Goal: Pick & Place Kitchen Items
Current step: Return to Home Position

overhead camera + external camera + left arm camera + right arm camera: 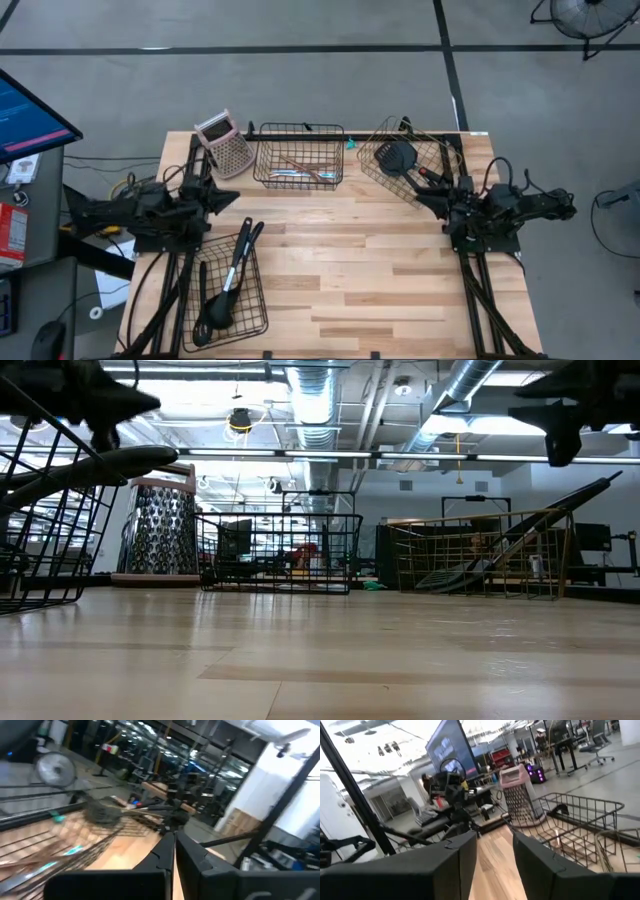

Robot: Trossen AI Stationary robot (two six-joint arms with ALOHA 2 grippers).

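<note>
The left pincer [170, 839] has its fingers pressed together and carries nothing. It hangs over the left edge of the worktop [360, 270], pointing inward. The right pincer [492, 840] is spread and equally empty, and faces it from the right edge.

Just beside the left pincer lies the near black basket [258, 322], holding several black utensils [222, 290] whose handles rise over its far rim towards that arm. Just beside the right pincer, a brass-coloured basket [440, 150] sits tilted. It holds a black spatula [396, 156] with its handle slanting out towards the right arm. Between the two arms, at the far edge, is the far black basket [262, 158] with a few slim pieces [300, 170] in it, one brownish and one bluish. A pink-topped box grater [225, 143] stands to its left.

Every utensil in view appears already binned, so the task seems nearly done. What remains, judging by the arms' tucked pose, is for them to settle. The danger lies in the tight margins. A sideways swing by either arm could catch a protruding handle or a wire rim. That could drag a basket, tip the tilted one further, or flick a utensil back onto the wood.
</note>
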